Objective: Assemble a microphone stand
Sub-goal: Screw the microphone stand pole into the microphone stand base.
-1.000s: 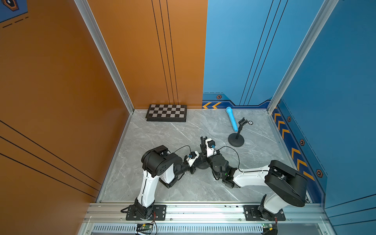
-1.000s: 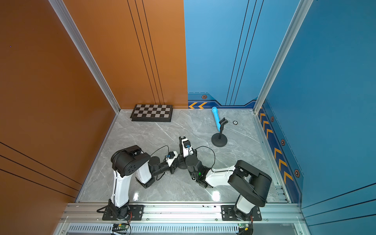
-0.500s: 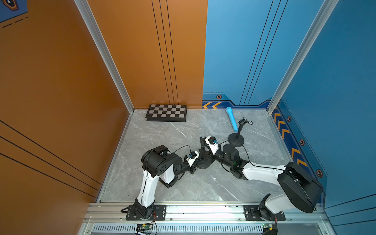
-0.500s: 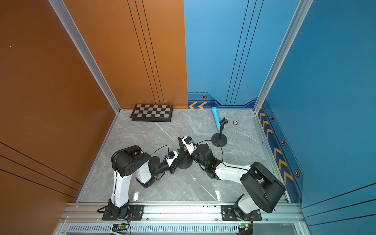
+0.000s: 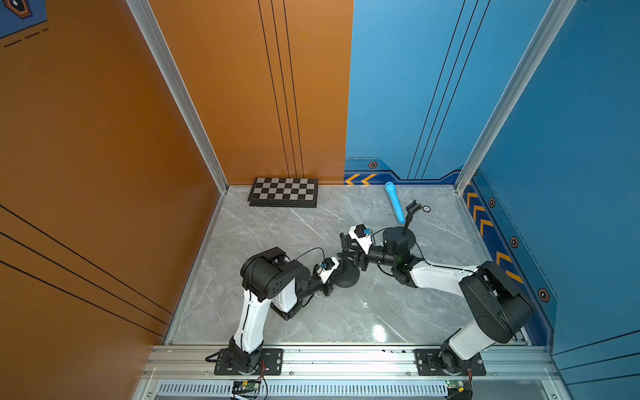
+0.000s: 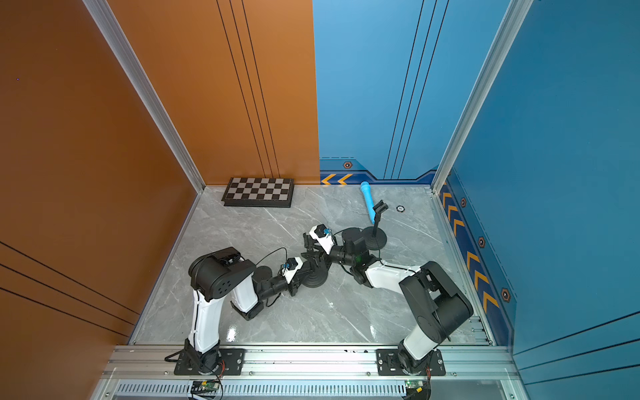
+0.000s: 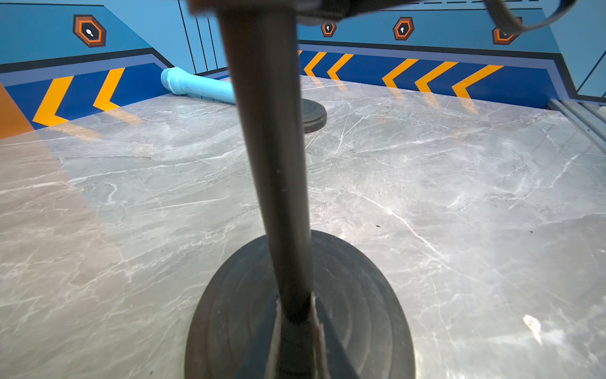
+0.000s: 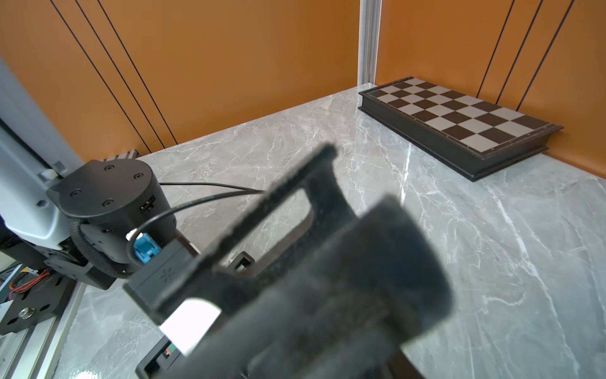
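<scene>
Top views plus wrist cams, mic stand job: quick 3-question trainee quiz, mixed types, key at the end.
1. True or false: the blue microphone lies flat on the table, in no clip.
2. The left gripper is shut on: A the chessboard; B the near stand's pole; C the blue microphone.
3. How many round stand bases sit on the table?
Key: 1 true. 2 B. 3 two: the near base under that pole, and the far base beside the blue microphone.
</scene>
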### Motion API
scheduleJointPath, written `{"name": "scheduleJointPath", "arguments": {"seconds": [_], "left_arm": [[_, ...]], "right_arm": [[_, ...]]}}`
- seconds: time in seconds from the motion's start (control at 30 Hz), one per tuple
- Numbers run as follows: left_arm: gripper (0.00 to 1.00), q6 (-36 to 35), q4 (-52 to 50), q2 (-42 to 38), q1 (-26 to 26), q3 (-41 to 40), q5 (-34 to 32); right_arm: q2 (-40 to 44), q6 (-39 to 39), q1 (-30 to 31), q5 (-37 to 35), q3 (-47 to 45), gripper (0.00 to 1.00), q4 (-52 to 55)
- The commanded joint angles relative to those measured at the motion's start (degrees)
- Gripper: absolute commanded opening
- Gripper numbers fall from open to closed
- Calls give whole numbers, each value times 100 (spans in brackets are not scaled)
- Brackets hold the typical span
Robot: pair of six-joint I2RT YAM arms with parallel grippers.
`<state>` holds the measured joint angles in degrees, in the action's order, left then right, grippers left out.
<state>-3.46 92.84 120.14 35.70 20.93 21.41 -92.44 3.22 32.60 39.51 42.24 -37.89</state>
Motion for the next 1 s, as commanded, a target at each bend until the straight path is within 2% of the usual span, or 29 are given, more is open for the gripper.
{"name": "scheduleJointPath", "arguments": {"seconds": [0.0, 0.07, 0.13, 0.37, 0.47, 0.53, 0.67, 0.8, 0.9, 0.97], "left_arm": [[18, 1, -1198, 308, -166, -180, -371], [18, -4, -1198, 317, -165, -183, -367], [18, -8, -1203, 322, -169, -177, -380], [18, 2, -1206, 317, -206, -203, -380], [18, 2, -1206, 325, -204, -190, -380], [18, -5, -1202, 326, -204, -193, -386], [18, 11, -1202, 304, -211, -200, -385], [18, 35, -1204, 317, -213, -187, -377], [18, 43, -1207, 326, -213, -188, -370], [18, 43, -1207, 335, -214, -185, -380]], "right_arm": [[-111, 166, -51, 419, 318, 46, 318], [-176, 217, -54, 452, 397, 39, 397], [-229, 272, -45, 432, 399, 28, 386], [-200, 76, -9, -145, -50, 14, -272], [-133, -53, 118, -811, -313, 7, -586], [-43, -189, 313, -1712, -601, 3, -919], [204, -533, 1071, -4252, -1136, 1, -1416], [380, -913, 1841, -6602, -1279, 1, -1285], [258, -1175, 2142, -7268, -1186, 1, -1156], [113, -1176, 2229, -7307, -1013, 1, -978]]}}
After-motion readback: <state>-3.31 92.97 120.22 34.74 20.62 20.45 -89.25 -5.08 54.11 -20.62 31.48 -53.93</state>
